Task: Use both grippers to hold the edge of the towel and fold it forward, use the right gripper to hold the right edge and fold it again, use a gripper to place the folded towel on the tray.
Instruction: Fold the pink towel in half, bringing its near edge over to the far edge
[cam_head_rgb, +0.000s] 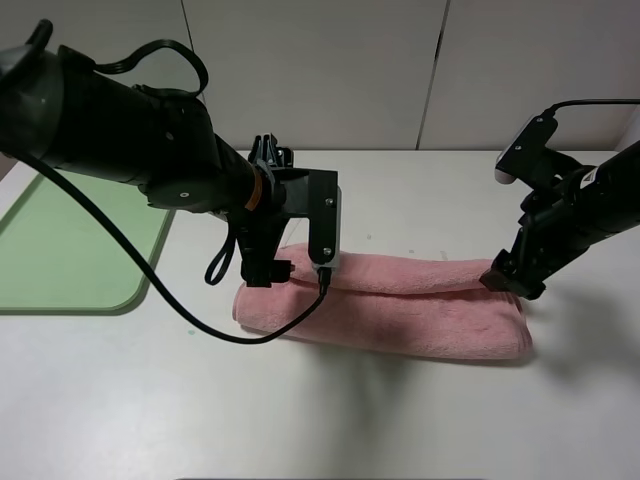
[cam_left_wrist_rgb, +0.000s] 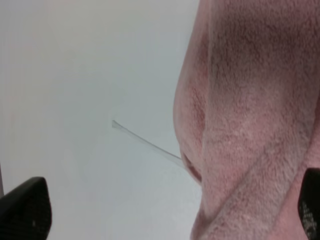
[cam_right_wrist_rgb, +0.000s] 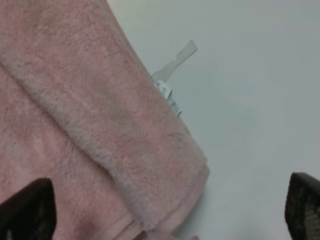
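Observation:
The pink towel (cam_head_rgb: 400, 305) lies folded in half as a long band across the middle of the table. My left gripper (cam_head_rgb: 264, 270) hangs at the towel's left end with its jaws apart; in the left wrist view the towel (cam_left_wrist_rgb: 250, 125) fills one side and the gripper (cam_left_wrist_rgb: 167, 215) holds nothing. My right gripper (cam_head_rgb: 512, 280) stands at the towel's right end. The right wrist view shows this gripper (cam_right_wrist_rgb: 165, 210) open over the towel (cam_right_wrist_rgb: 75, 125), whose stitched edge (cam_right_wrist_rgb: 195, 200) lies free below it. The light-green tray (cam_head_rgb: 60, 250) sits at the far left.
A small white label (cam_right_wrist_rgb: 172, 75) sticks out from under the towel's right end. A thin pale strip (cam_left_wrist_rgb: 145, 142) pokes out at the left end. The left arm's black cable (cam_head_rgb: 150, 280) loops low over the table between tray and towel.

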